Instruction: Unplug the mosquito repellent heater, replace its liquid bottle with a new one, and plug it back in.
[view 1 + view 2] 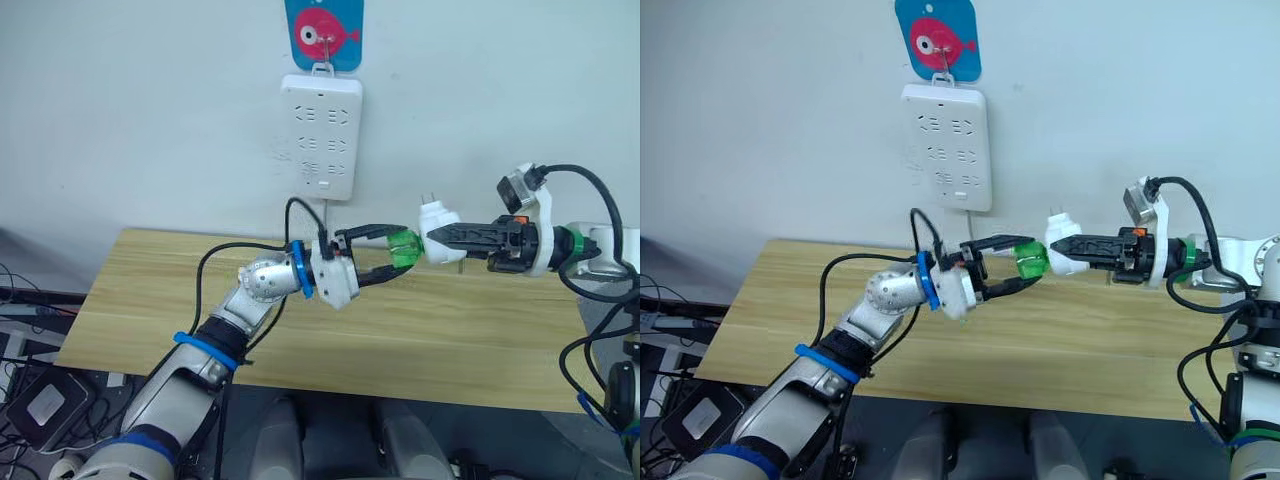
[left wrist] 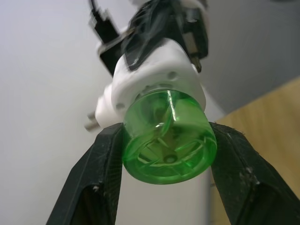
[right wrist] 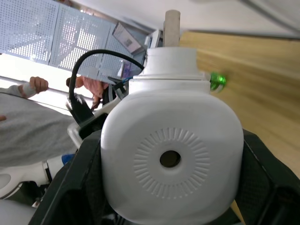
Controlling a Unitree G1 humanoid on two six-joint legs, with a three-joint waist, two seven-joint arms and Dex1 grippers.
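The right gripper [image 1: 432, 240] was closed on the mosquito repellent heater [image 1: 437, 232], holding it in the air above the wooden table [image 1: 160, 300], prongs pointing up. The left gripper [image 1: 405, 250] had its fingers [image 2: 101, 164] pressed on both sides of the green liquid bottle [image 1: 404, 247], which sat at the heater's end. Behind them the white power strip [image 1: 320, 135] hung on the wall under a blue fish hook [image 1: 324, 33], near but apart. Another green bottle was on the table. Both arms reached inward, almost level, meeting over the table's far edge. In the right wrist view a person in grey [image 3: 28, 122] stood behind.
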